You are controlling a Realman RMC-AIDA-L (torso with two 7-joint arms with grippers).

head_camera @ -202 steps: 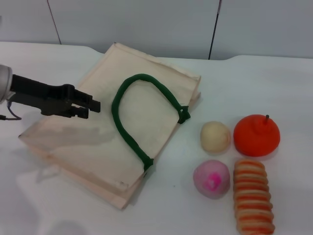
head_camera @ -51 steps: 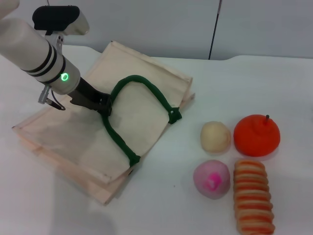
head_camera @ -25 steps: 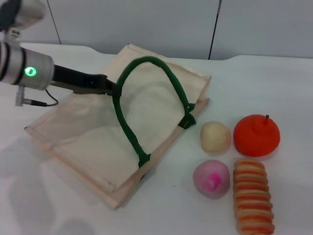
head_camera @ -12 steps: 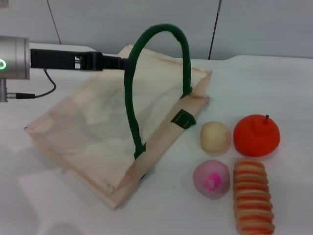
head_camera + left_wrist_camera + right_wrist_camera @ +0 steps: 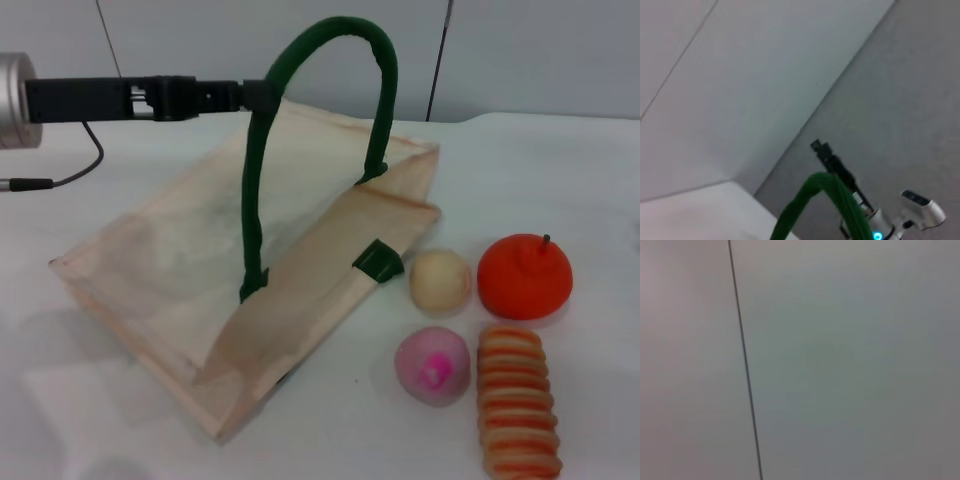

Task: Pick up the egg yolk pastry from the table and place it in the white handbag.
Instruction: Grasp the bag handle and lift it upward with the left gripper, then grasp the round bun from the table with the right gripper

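The egg yolk pastry [image 5: 441, 280], a pale cream ball, rests on the table just right of the white handbag [image 5: 190, 260]. My left gripper [image 5: 258, 95] reaches in from the left and is shut on the handbag's green handle [image 5: 330, 40], holding it high above the table. The handle's pull lifts the bag's upper panel, and its mouth gapes toward the pastry. That handle [image 5: 815, 210] also crosses the left wrist view, where a black gripper [image 5: 832, 160] on a silver arm shows far off; I take it for my right one, parked away from the table.
An orange fruit [image 5: 524, 275] sits right of the pastry. In front of them lie a pink ball [image 5: 432, 365] with a magenta spot and a striped orange-cream roll [image 5: 517, 405]. A black cable [image 5: 70, 175] hangs from my left arm at the left. The right wrist view holds only wall.
My left gripper has carried the green handle higher and a little right. The bag's upper panel has risen with it and its near edge has folded up, widening the mouth. The food has not moved.
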